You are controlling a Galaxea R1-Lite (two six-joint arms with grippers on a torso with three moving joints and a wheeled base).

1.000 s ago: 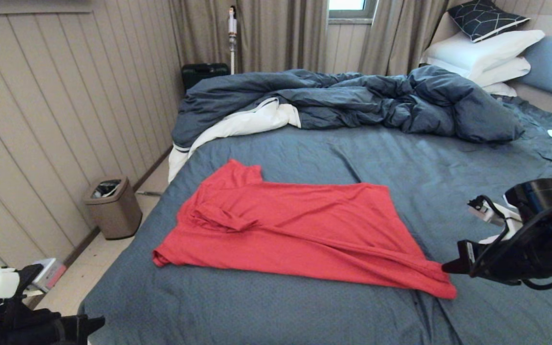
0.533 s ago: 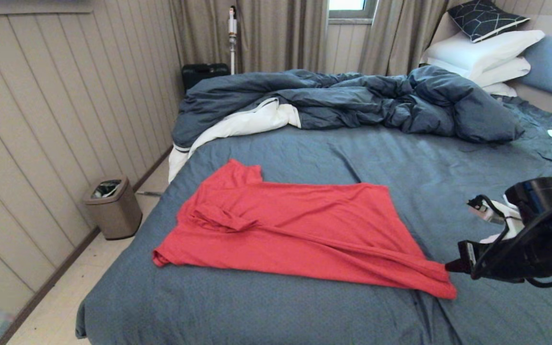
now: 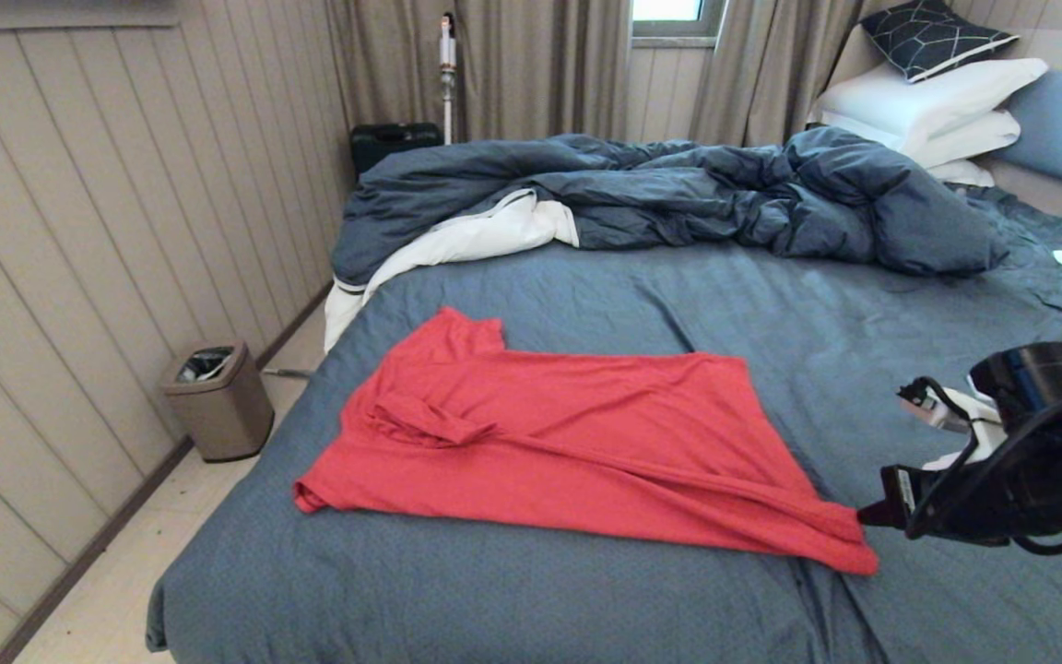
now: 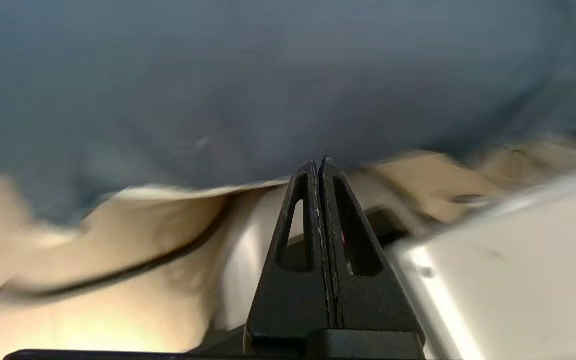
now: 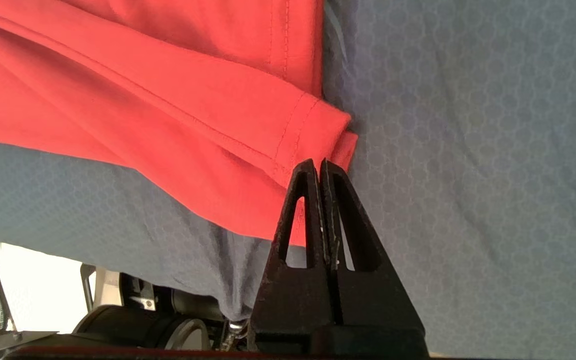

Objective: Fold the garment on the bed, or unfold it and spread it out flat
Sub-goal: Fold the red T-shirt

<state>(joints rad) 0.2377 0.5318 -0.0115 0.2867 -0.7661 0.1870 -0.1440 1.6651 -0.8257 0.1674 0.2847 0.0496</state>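
The red garment (image 3: 568, 443) lies on the bed's slate-blue sheet (image 3: 771, 314), near the front left, with one sleeve folded over and long creases running to its right corner. No print shows. My right gripper (image 3: 863, 516) is shut and empty, its tips at that right corner. In the right wrist view the gripper (image 5: 319, 162) hovers over the hemmed corner of the garment (image 5: 168, 115), with no cloth between its fingers. My left gripper (image 4: 319, 162) is shut and empty, low beside the bed and outside the head view.
A rumpled dark blue duvet (image 3: 678, 189) with white lining lies across the far half of the bed. White pillows (image 3: 937, 101) are stacked at the far right. A brown waste bin (image 3: 218, 397) stands on the floor by the panelled wall, left of the bed.
The left arm has dropped out of the head view at the lower left. The right gripper has barely shifted and stays at the garment's corner. The garment has not moved.
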